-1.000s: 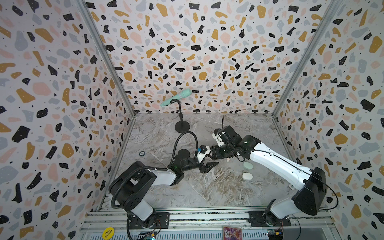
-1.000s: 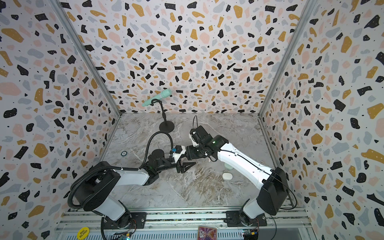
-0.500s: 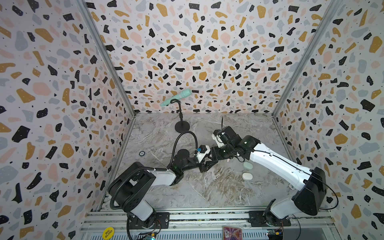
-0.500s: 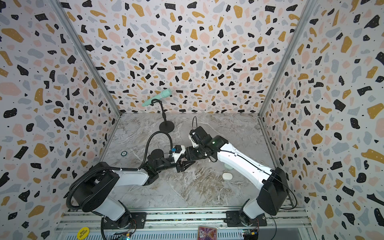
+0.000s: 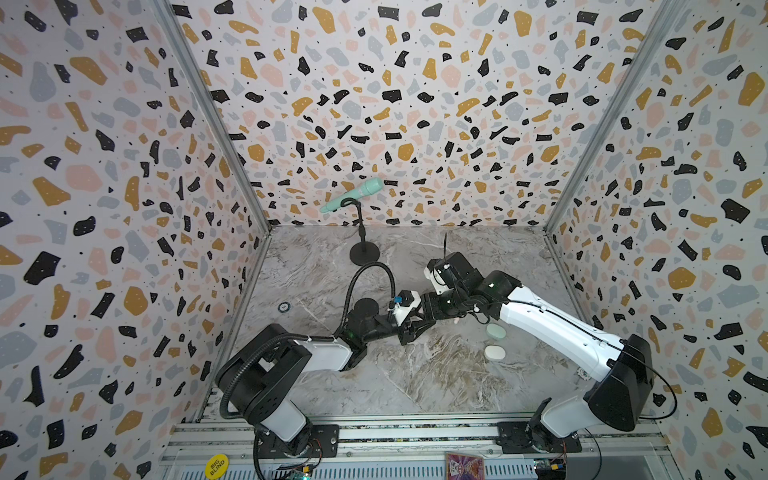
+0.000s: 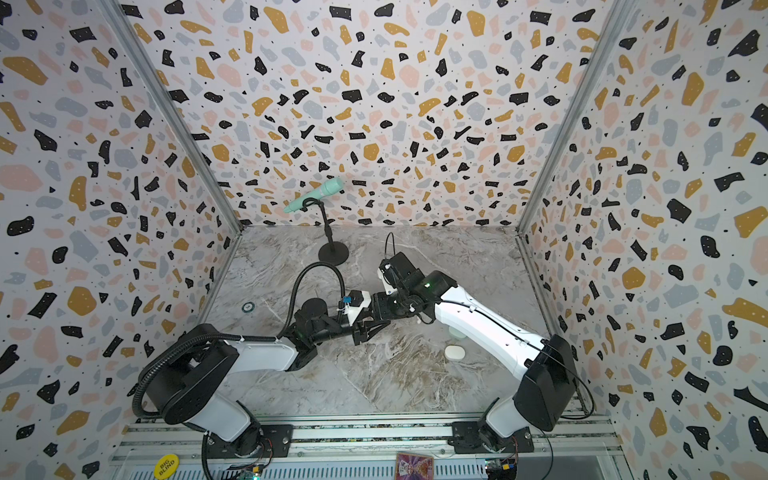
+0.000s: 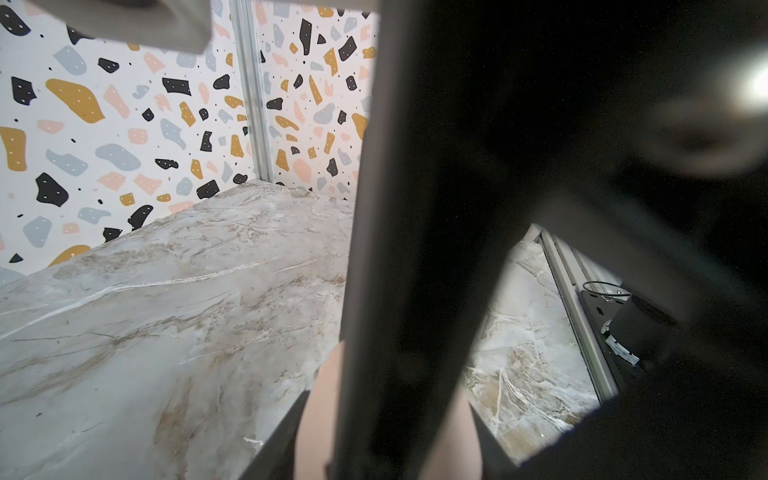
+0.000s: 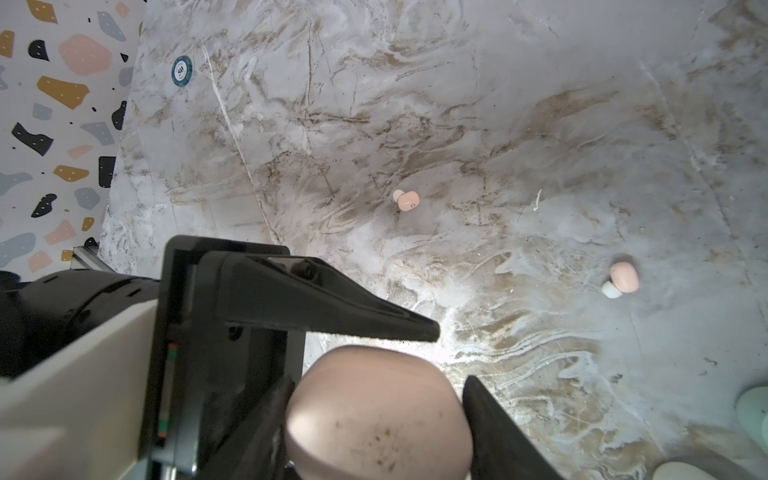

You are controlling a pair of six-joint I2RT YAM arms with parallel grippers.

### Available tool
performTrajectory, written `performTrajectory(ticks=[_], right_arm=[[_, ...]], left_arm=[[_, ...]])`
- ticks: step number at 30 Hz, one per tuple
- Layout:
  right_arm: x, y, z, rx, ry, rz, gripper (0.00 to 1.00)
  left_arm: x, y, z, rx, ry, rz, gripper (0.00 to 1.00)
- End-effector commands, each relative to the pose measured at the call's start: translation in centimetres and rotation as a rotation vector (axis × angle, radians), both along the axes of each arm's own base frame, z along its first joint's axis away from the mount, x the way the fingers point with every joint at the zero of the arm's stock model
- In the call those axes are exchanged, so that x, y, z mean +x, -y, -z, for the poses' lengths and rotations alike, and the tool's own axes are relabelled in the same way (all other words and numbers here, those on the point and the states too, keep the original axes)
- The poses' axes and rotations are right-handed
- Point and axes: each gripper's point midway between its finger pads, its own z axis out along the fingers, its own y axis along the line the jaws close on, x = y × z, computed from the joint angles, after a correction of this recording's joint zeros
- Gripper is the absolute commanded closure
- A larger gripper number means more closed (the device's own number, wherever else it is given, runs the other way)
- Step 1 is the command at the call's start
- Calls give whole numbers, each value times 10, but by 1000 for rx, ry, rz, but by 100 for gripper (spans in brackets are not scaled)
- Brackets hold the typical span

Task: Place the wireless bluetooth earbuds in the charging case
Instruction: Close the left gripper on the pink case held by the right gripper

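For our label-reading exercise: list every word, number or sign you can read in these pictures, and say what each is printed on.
"BIG BLIND": on the yellow disc at the front, in both top views.
"50": on the dark round chip lying on the table, in the right wrist view.
Patterned card at the front: too small to read.

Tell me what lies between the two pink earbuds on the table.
Nothing. The right wrist view shows only bare table between one pink earbud and the other pink earbud.
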Motion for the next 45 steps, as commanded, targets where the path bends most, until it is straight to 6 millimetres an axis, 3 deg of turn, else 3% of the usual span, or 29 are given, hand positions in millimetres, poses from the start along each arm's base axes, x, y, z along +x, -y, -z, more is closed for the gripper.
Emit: performTrajectory(ticks=[1,24,34,45], right_arm=[[-4,-1,-26,67,30,-2,38],[-7,1,-22,82,5,5,38],[-5,1,-36,124,29,13,38],[-6,3,-34,125,20,12,39]], left_arm=[[-3,2,-24,-57,82,10,50],[-6,-2,-35,-91,106,6,45],[-8,1,-32,-87,88,33,46],[-9,0,-35,-96,94,35,45]])
